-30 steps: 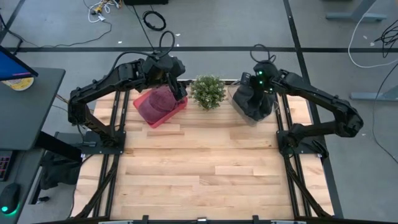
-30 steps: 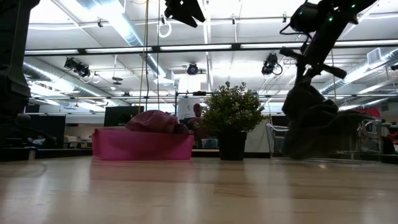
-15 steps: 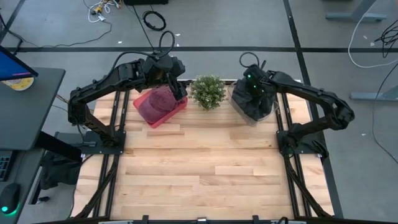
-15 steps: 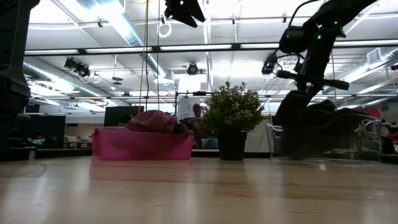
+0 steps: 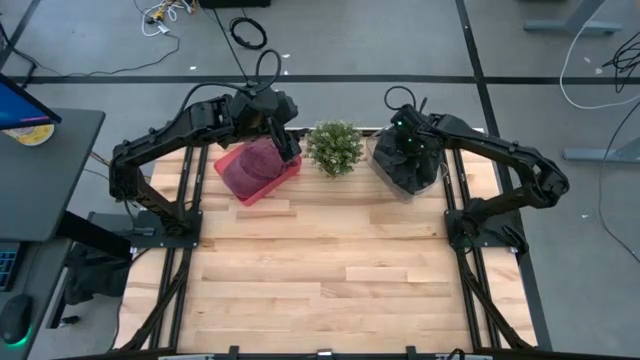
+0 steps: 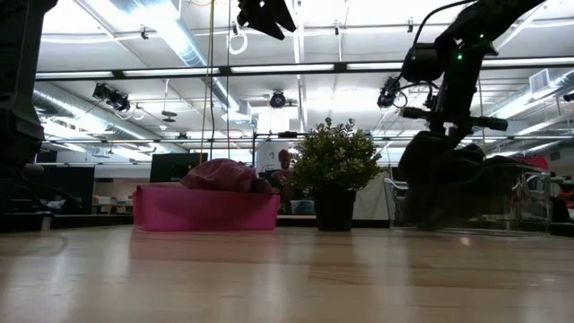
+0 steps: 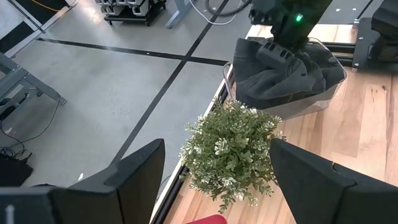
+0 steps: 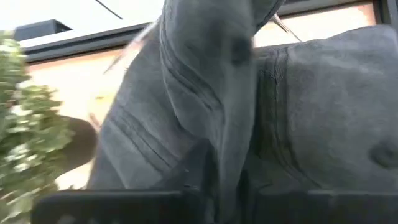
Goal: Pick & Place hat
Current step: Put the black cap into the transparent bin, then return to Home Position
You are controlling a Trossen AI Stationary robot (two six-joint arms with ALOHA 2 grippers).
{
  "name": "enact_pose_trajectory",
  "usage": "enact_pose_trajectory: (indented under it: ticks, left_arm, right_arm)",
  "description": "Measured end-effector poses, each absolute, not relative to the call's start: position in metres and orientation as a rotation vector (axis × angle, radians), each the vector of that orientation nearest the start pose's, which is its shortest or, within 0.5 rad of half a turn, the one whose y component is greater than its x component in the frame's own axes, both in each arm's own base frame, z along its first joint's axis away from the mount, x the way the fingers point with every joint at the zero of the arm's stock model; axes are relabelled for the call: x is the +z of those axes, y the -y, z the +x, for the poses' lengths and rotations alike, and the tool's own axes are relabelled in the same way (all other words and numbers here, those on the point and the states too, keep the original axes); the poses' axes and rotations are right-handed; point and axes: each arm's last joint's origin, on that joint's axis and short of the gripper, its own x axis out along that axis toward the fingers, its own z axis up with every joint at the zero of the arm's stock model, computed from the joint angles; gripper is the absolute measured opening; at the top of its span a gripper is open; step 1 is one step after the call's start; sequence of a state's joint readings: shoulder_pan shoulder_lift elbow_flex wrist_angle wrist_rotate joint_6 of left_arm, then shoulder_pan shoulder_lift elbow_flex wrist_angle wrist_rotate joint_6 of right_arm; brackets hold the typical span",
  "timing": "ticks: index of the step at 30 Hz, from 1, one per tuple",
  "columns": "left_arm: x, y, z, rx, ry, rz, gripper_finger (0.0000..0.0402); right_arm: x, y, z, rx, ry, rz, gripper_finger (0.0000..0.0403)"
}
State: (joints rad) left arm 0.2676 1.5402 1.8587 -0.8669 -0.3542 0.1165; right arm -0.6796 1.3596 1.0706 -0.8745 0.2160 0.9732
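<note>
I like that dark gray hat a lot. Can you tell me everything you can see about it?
The gray hat is soft, dark cloth with stitched seams, crumpled into a heap, not sitting flat. It rests in a clear bin at the table's far right, beside the little plant. The right tool is down on top of it, and the right wrist view shows a fold of the cloth running up between its fingers, so it looks pinched.

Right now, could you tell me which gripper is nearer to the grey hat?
The right. The right gripper is directly over the grey hat; the left gripper hangs over the pink bin, beyond the plant.
</note>
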Motion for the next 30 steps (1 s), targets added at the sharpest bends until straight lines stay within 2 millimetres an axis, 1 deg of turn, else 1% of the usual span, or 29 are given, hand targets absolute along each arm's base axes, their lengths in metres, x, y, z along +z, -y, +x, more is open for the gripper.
enact_pose_trajectory:
  ticks: [4, 11, 15, 18, 21, 26, 30]
  left_arm:
    - [0.452, -0.091, 0.293, 0.573, -0.591, 0.134, 0.0291]
    - [0.452, -0.091, 0.293, 0.573, -0.592, 0.134, 0.0291]
    - [0.452, -0.091, 0.293, 0.573, -0.592, 0.135, 0.0291]
    - [0.452, -0.091, 0.293, 0.573, -0.592, 0.135, 0.0291]
    - [0.452, -0.090, 0.293, 0.557, -0.592, 0.135, 0.0291]
    - [0.451, -0.089, 0.293, 0.534, -0.599, 0.128, 0.0291]
    - [0.449, -0.089, 0.293, 0.546, -0.605, 0.093, 0.0291]
  right_arm:
    - [0.273, 0.158, 0.187, -1.278, -0.671, 1.072, 0.0096]
    - [0.296, 0.141, 0.168, -1.199, -0.611, 1.112, 0.0198]
    - [0.311, 0.129, 0.154, -1.170, -0.551, 1.110, 0.0237]
    - [0.322, 0.120, 0.144, -1.135, -0.486, 1.124, 0.0247]
    - [0.331, 0.111, 0.134, -1.076, -0.440, 1.138, 0.0246]
    - [0.342, 0.098, 0.123, -0.914, -0.438, 1.109, 0.0231]
    - [0.348, 0.088, 0.118, -0.761, -0.468, 1.042, 0.0209]
